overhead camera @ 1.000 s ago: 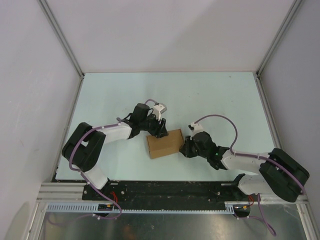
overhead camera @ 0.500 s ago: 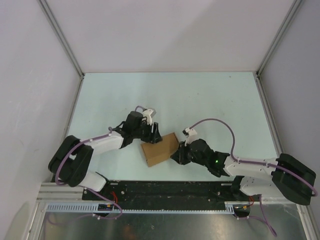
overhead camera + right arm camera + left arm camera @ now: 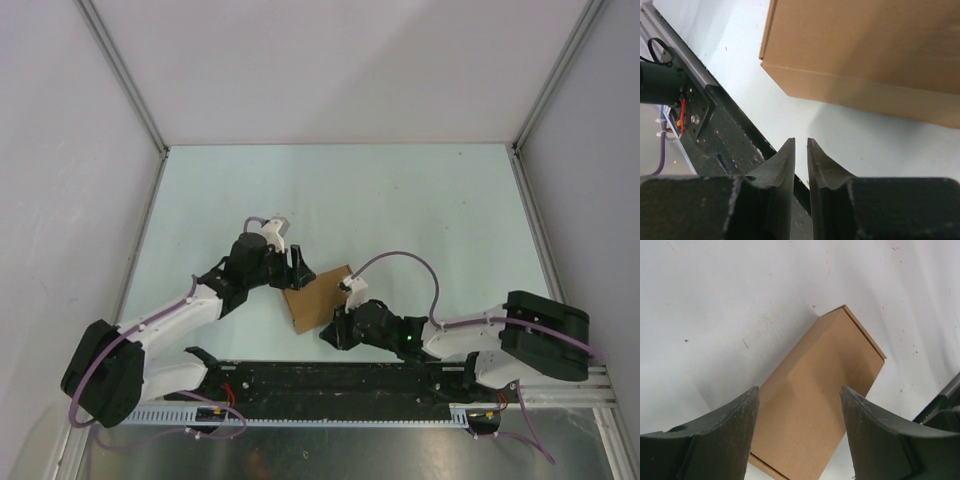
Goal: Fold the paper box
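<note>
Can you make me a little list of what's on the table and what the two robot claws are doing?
box: brown box, closed, lying on the table near its front edge
left claw: open, fingers apart above the box, not gripping it
right claw: fingers nearly together, holding nothing, just in front of the box
arms: one on each side of the box

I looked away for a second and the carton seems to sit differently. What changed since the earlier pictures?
The paper box slid toward the near edge and turned. Both arms drew back with it: the left gripper, fingers spread, now sits just beyond the box without gripping it, and the right gripper, fingers nearly together, sits at its near side, holding nothing. The box stayed closed on the table.
</note>
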`<state>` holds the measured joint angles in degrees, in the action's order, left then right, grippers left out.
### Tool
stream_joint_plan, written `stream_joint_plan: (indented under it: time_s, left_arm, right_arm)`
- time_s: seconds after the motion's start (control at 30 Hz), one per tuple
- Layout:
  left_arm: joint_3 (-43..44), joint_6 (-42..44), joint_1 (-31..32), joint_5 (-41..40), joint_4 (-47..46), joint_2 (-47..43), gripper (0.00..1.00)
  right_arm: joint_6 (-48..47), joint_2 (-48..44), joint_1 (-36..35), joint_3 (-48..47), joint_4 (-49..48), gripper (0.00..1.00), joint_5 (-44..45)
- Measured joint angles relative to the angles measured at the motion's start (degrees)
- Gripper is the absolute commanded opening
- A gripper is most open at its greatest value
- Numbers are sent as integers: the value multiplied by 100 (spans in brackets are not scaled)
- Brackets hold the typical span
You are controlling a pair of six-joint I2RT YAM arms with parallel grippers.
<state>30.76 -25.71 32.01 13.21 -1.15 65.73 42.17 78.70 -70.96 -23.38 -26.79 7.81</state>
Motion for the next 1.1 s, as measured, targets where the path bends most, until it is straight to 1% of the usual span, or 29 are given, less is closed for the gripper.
stream_joint_plan:
  time_s: [0.2,0.47,1.1]
  left_arm:
    - [-11,-28,0,-210,39,140,72]
    - [-11,-24,0,-238,24,507,71]
    - [-109,-87,0,68,-131,573,71]
  right_arm:
    - [28,811,-155,-511,-476,20,55]
    - [31,1469,-190,-813,-1014,19,79]
    - [33,1950,-190,-1003,-1261,18,151]
